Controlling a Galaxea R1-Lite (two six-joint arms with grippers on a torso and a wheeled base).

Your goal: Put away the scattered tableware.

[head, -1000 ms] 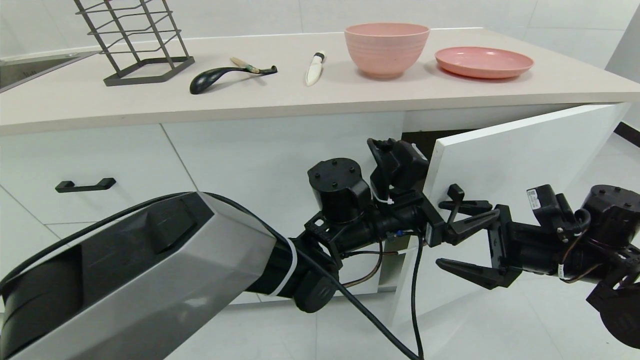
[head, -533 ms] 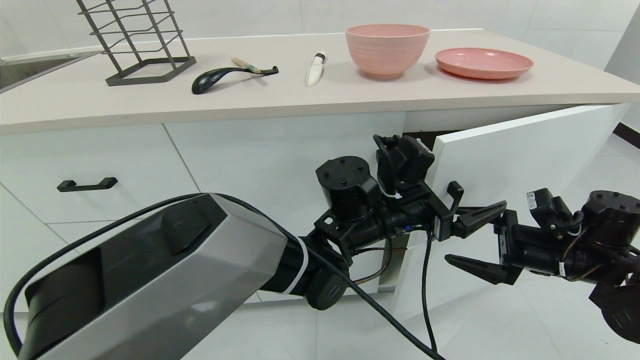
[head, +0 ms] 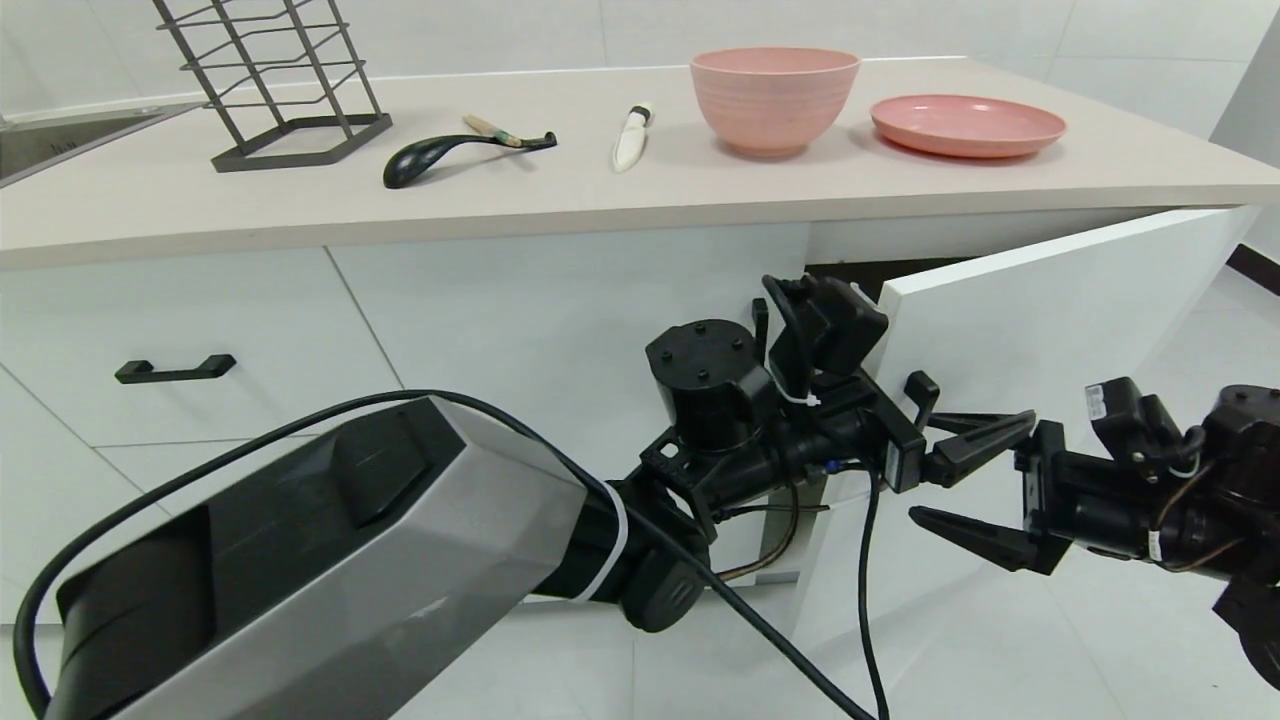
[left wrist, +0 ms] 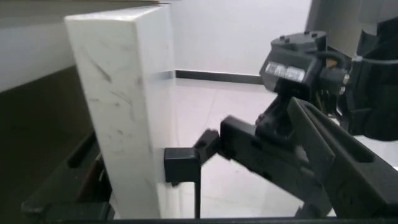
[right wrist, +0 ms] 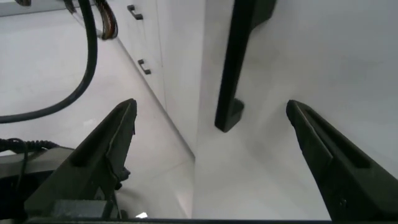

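**Right gripper** (head: 940,490): jaws spread wide, holding nothing. It sits low at the outer face of the open cabinet door (head: 1060,290). In the right wrist view the black door handle (right wrist: 238,62) lies in line with the gap, ungripped.

**Left gripper** (head: 895,445): at the door's free edge (left wrist: 118,106), just beside the handle. It is wide open.

**Tableware:** all of it lies on the tabletop (head: 600,205), above and well apart from both grippers.
- Pink bowl (head: 775,95): upright, far centre.
- Pink plate (head: 968,122): flat, just right of the bowl.
- Black spoon (head: 440,155): long axis left to right. The bowl end points left and nearer, and the handle tip points right beside a small wooden-handled piece (head: 490,128).
- White knife (head: 630,135): long axis near to far, with the far end leaning slightly right. Which end is the handle cannot be told.
- Wire rack (head: 270,90): far left.

**Hazards, as judged:**
- Both arms crowd the same door edge, so closing or swinging either could strike the other gripper.
- The right gripper could close short of the handle and slip off it.
- If the door swings wider, it may catch the left arm's trailing cable (head: 865,560).
- Nothing is stowed yet, and the long, flat utensils may roll or skid when pinched.
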